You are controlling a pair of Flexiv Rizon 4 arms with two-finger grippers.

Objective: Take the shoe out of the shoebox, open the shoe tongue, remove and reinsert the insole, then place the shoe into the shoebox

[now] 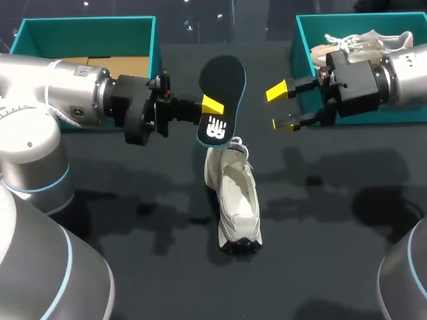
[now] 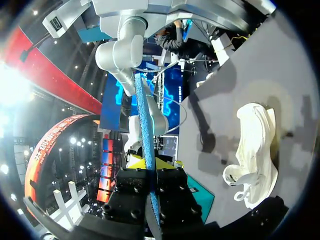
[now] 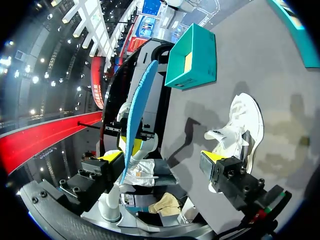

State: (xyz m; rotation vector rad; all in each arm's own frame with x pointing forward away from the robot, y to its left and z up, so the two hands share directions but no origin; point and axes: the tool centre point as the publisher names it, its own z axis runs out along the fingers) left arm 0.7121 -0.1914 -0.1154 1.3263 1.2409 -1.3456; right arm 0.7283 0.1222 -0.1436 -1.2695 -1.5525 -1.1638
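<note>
1. Black foam insole [image 1: 222,87] with a blue rim and a white logo at its lower end. Judgement: very light, thin and floppy, likely to bend or swing if pinched at one tip only. The foam face should give good friction.
2. Best hold, as I judge it, is across the flat faces near the heel end, where it is now held. A second hold near the free upper end would stop it drooping during reinsertion.
3. Position: the insole is up in the air and roughly upright, over the table [image 1: 133,220] and above the far end of the shoe [image 1: 237,200].
4. Left gripper [image 1: 212,107] is clamped on the insole at the logo end. The left wrist view shows the insole edge-on, running between the fingers.
5. Right gripper [image 1: 280,108] has its fingers spread wide and holds nothing. It is level with the insole, near it and not touching.
6. The shoe is white and sits sole-down on the table with its mouth gaping upward. The laces are loose at the end nearer the insole. It looks soft-sided, so it may slide or tip when the insole is pushed in.
7. Left box [image 1: 87,23] is teal with brown card inside. Right box [image 1: 303,47] is teal and holds a second shoe [image 1: 363,43].
</note>
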